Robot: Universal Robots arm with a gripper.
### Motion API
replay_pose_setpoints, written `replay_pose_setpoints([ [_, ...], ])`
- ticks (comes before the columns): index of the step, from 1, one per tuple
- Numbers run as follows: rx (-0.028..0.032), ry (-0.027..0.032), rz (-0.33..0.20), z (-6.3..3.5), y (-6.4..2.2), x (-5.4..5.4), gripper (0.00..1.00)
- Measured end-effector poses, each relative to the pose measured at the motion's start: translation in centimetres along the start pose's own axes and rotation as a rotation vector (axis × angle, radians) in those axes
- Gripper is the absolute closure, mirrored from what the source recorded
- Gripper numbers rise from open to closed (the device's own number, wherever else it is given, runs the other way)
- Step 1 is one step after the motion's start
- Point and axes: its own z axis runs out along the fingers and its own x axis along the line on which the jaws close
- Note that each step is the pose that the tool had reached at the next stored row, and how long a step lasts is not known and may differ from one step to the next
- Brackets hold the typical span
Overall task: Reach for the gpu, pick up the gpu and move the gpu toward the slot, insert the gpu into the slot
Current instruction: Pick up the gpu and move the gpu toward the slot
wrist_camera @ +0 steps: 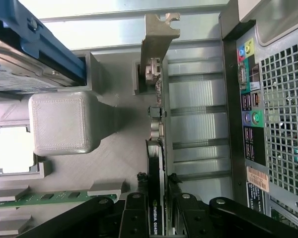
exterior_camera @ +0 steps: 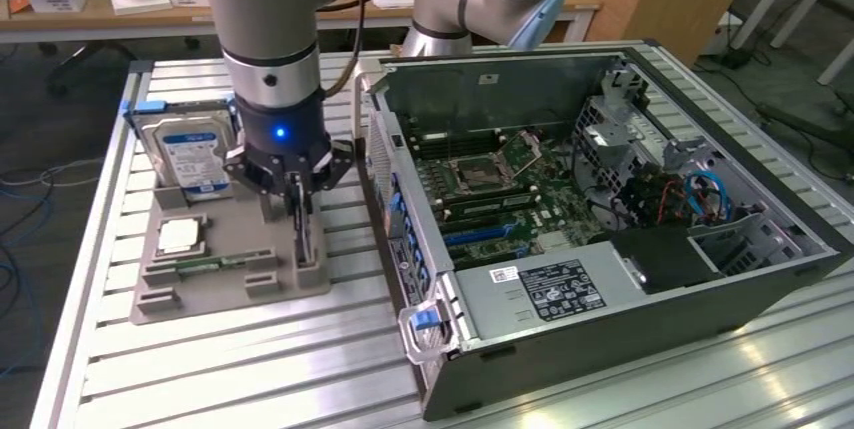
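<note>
Holding the gpu [exterior_camera: 306,241] where it stands on edge in the grey holder tray [exterior_camera: 220,299]. Exterior view first: my hand [exterior_camera: 299,211] is down over the gpu's upper edge. The tray lies on the worktop [exterior_camera: 120,349] at the exterior view's left, just beside the open computer case [exterior_camera: 601,349]. The gpu is not yet in any slot.

Risk, as I judge it: a lift that is not straight could bind the gpu in its groove and drag the tray up with it. The case's near wall stands between gpu and motherboard and could catch it in transit.

Count: one gpu, one hard drive [exterior_camera: 187,149], one processor chip [exterior_camera: 179,237], one memory stick [exterior_camera: 200,267], one case.

Wrist view: my fingers [wrist_camera: 135,213] sit either side of the gpu [wrist_camera: 157,148], apparently clenched on it, though the contact line is dark and I cannot confirm pad contact. The bracket [wrist_camera: 159,42] sits at the holder's end notch.

Risk: the grip lies apart from the bracket end, so the gpu may pivot and snag there.

Count: two fingers, one bracket, one gpu.
</note>
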Motion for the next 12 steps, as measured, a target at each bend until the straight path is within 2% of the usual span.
replay_pose_setpoints([
  [12,0.0000,-0.0001,0.000,-2.18,0.10,0.1,0.73],
])
